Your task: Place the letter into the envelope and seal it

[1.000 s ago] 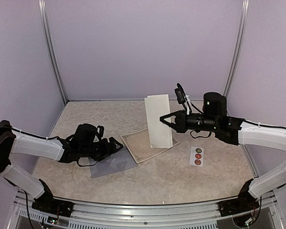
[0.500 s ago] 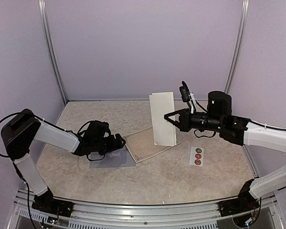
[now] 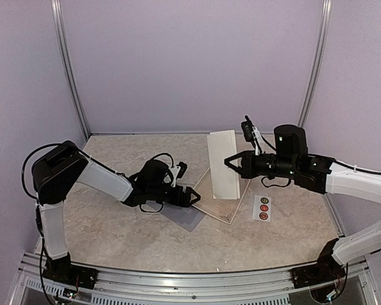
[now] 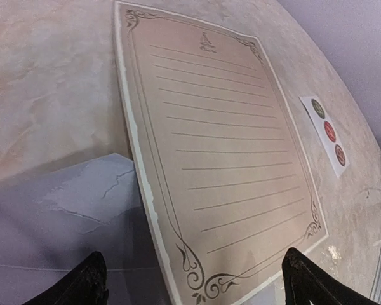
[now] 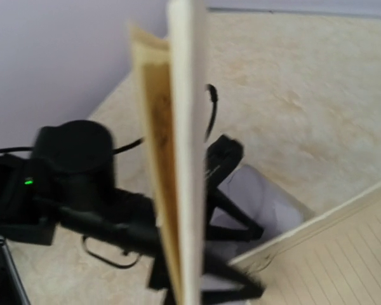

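Note:
The grey-blue envelope (image 3: 183, 216) lies flat at the table's middle; it also shows in the left wrist view (image 4: 70, 222) and the right wrist view (image 5: 270, 203). A lined letter sheet with an ornate border (image 3: 221, 204) (image 4: 228, 140) lies flat beside it, its edge overlapping the envelope. My left gripper (image 3: 190, 196) (image 4: 193, 286) is open and empty, low over that overlap, with a finger on either side of the sheet's corner. My right gripper (image 3: 232, 162) is shut on a folded cream paper (image 3: 223, 165) and holds it upright above the sheet. That paper shows edge-on in the right wrist view (image 5: 181, 159).
A small white strip with three round stickers (image 3: 263, 208) (image 4: 327, 130) lies right of the sheet. Purple walls and metal posts close in the table on the back and sides. The left arm (image 5: 82, 184) stretches across the table's middle.
My left arm has swung right to the table's middle, and the envelope and lined sheet have shifted right and turned. My right gripper has moved slightly right with the folded paper.

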You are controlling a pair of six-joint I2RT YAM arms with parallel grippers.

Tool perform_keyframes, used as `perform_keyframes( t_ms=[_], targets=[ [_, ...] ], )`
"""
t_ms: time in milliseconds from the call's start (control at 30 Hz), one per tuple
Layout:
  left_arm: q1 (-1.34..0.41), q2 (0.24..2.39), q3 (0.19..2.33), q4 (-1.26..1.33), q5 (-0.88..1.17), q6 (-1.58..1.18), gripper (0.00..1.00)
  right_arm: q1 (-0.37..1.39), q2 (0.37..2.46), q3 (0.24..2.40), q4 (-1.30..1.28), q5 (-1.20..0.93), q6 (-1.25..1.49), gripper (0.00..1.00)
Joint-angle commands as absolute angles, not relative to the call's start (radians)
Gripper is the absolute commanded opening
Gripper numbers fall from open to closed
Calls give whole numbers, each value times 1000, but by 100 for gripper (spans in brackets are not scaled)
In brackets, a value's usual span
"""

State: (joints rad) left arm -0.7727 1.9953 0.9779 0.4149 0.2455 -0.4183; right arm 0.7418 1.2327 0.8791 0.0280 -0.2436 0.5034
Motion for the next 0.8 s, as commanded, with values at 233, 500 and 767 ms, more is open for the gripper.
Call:
perform_keyframes(
  t_ms=[233,500,767],
  targets=[
    [-834,1745,815,407,286,-370,91,723,1343,920,-87,-258,515,0],
    [-827,1621,699,305,103,-735,93,723,1561,1103,-139,-451,357,0],
    [-824,1577,635,298,66,-905,93,693,1768,1271,-212,-490,272,0]
  ],
)
